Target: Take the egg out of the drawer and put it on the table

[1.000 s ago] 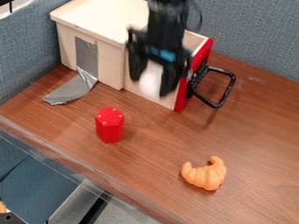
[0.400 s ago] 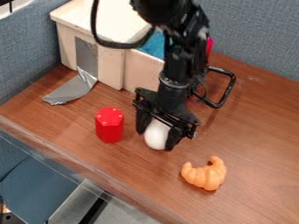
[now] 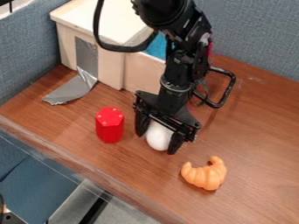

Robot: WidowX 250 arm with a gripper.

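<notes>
The black gripper (image 3: 156,142) hangs over the wooden table (image 3: 251,131), in front of the drawer and between a red block and a croissant. Its two fingers stand on either side of the white egg (image 3: 159,136), shut on it. The egg is low, at or just above the tabletop; I cannot tell whether it touches. Behind the arm, the drawer (image 3: 142,72) is pulled out of its wooden cabinet (image 3: 108,19), with its black handle (image 3: 225,94) to the right. The arm hides much of the drawer's inside and its red front.
To the gripper's left stands a red hexagonal block (image 3: 109,125). An orange toy croissant (image 3: 204,174) lies to its lower right. Grey tape (image 3: 73,89) runs from the cabinet onto the table. Blue-grey partition walls (image 3: 257,35) rise behind.
The gripper has come from above the drawer down and forward to the table, carrying the egg. Over the last moment it has moved only slightly. The block and the croissant have stayed put.
</notes>
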